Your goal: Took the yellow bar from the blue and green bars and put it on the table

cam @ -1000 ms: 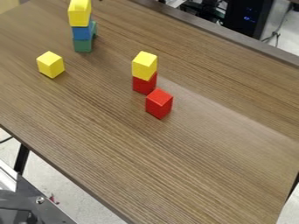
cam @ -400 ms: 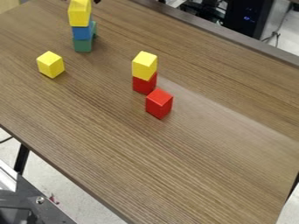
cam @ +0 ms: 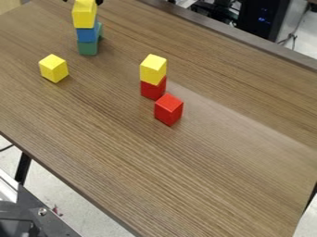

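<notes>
So the desk (cam: 210,185) is wood-grain, pale floor (cam: 55,187) below it, black blue-lit box (cam: 265,21) past its far edge. Yellow bar (cam: 84,16)'s on the blue (cam: 86,34) and green bars (cam: 88,48) toward the desk's far end, tool (cam: 83,1) there too, tips apart.

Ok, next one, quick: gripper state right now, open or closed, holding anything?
Gripper: open, fingertips apart on either side of the yellow bar atop the blue bar; not closed on it.
</notes>
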You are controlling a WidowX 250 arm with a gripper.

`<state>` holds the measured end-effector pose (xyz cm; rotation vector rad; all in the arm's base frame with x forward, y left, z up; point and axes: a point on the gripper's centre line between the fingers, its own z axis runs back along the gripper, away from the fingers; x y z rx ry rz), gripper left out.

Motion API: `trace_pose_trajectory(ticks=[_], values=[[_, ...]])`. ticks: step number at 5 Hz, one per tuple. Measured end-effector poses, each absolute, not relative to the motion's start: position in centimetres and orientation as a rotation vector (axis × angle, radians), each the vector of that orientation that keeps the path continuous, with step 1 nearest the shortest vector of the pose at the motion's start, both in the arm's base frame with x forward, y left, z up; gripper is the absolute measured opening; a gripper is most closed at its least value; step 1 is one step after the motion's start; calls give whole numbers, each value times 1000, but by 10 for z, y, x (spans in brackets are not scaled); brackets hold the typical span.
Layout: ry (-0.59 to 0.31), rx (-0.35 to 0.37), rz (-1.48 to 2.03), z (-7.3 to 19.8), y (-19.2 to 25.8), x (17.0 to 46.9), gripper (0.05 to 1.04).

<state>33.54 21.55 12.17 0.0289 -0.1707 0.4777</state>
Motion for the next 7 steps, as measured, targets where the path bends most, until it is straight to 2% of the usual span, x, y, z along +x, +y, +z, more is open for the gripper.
trace_pose_trajectory(ticks=[1, 2, 3, 4, 5, 6, 7], values=[[-174, 29, 477, 121, 215, 336, 1000], [-144, 12, 478, 108, 213, 333, 1000], [-135, 1, 483, 101, 211, 332, 954], [-135, -16, 481, 97, 210, 331, 669], [-142, -16, 484, 97, 210, 330, 573], [-145, -29, 486, 99, 206, 328, 572], [-214, -24, 477, 127, 199, 327, 572]])
